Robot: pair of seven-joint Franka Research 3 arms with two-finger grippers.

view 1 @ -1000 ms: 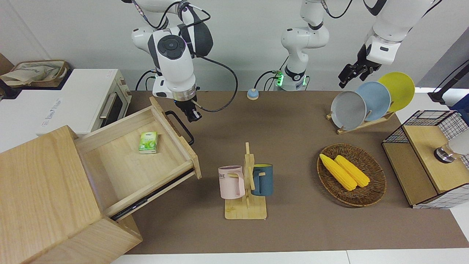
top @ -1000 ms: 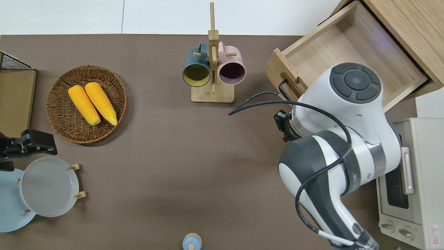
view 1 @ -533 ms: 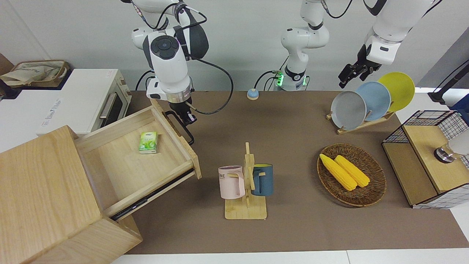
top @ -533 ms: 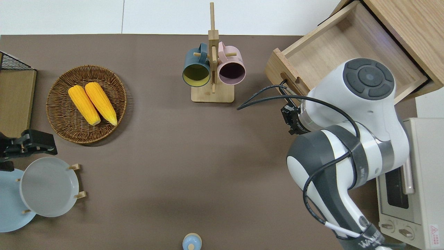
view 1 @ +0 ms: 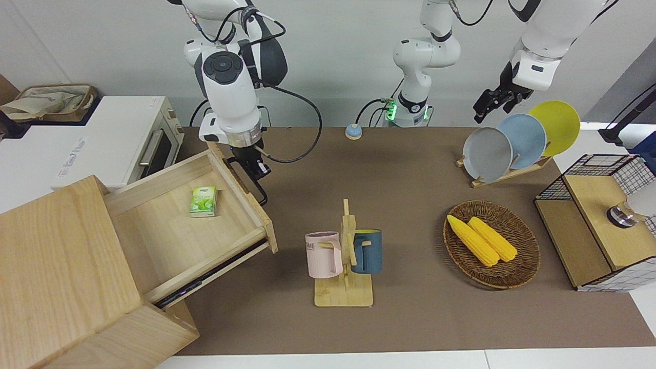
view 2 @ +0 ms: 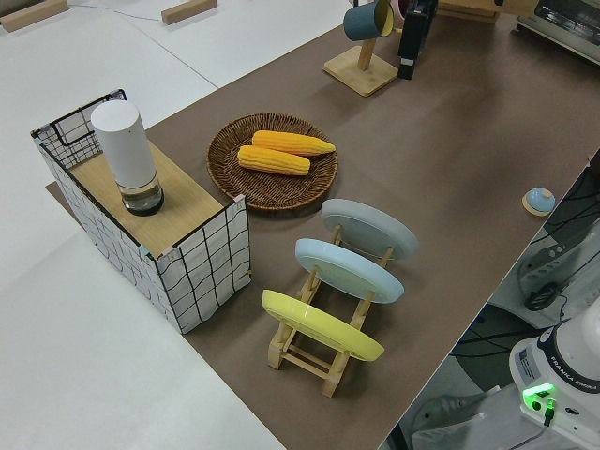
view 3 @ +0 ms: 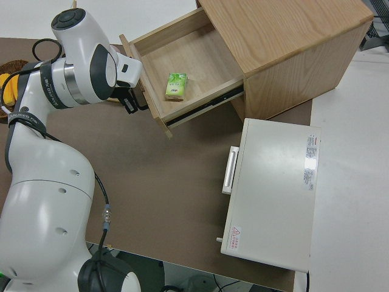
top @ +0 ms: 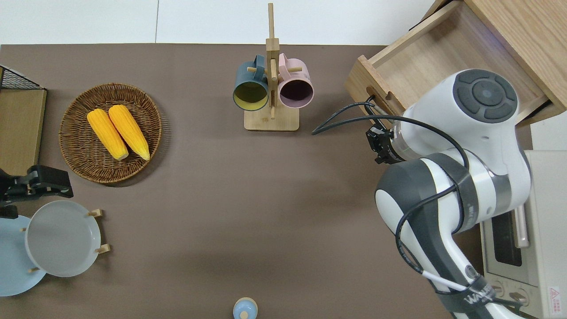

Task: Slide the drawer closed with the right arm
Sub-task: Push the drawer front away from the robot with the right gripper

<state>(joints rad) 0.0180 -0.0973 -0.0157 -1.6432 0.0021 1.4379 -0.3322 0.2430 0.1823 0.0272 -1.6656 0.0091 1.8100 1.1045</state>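
The pale-wood drawer (view 1: 169, 230) stands pulled out of its big wooden box (view 1: 56, 266) at the right arm's end of the table. A small green packet (view 1: 203, 201) lies on its floor. My right gripper (view 1: 254, 168) is down at the drawer's flat front, touching the black bar handle (view 1: 258, 187) at the end nearer the robots, with its fingers together and nothing held. The overhead view shows the right gripper (top: 380, 144) beside the drawer front (top: 370, 88), and the right side view shows the gripper (view 3: 130, 104) against that panel. The left arm is parked.
A white toaster oven (view 1: 102, 138) sits beside the box, nearer the robots. A wooden mug rack (view 1: 346, 256) with two mugs stands mid-table close to the drawer's corner. A wicker basket (view 1: 523, 266) with corn, a plate rack (view 1: 517, 141) and a wire-mesh box (view 1: 599, 220) fill the left arm's end.
My right gripper has moved to the drawer front and met the handle. The drawer has slid a short way into the box, carrying the green packet with it. The left arm has stayed still.
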